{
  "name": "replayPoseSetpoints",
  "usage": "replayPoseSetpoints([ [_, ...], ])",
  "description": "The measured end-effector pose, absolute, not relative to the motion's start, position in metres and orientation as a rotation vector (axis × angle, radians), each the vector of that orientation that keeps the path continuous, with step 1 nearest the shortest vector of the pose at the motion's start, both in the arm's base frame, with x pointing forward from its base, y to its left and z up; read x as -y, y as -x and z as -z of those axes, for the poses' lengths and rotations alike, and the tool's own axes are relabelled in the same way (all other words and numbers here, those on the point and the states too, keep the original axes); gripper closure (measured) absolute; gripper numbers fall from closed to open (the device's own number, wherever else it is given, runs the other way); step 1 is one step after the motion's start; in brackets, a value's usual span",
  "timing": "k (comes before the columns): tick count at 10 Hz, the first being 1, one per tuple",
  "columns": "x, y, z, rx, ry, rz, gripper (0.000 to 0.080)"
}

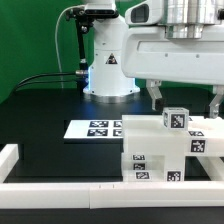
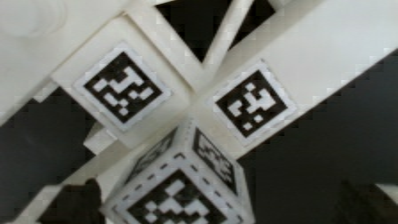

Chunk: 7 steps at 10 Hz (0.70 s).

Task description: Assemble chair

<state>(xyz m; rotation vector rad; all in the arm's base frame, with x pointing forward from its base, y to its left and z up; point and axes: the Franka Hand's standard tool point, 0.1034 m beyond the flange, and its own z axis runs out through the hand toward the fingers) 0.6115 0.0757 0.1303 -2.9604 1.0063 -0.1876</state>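
The chair is a white stepped stack of blocky pieces with black-and-white tags, standing at the exterior view's right. A small tagged cube sits on top of it. My gripper hangs just above that cube, open, with one finger on each side and a gap to the cube on both. In the wrist view the cube lies between the two dark fingertips, touching neither. Two tagged white faces of the chair fill the space beyond it. Nothing is held.
The marker board lies flat on the black table to the left of the chair in the exterior view. A low white border rail runs along the front and left edges. The arm's white base stands behind, before a green backdrop.
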Motion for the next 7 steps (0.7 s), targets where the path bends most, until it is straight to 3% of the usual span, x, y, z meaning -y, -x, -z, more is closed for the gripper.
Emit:
replayPoseSetpoints([
  [2,-0.075,-0.611,-0.130,-0.748,3.050,0.189,0.0150],
  [4,-0.072,-0.609,-0.128,-0.193,3.194,0.173,0.0150],
  [7,-0.065,-0.609,-0.124,-0.113,3.205,0.187,0.0150],
])
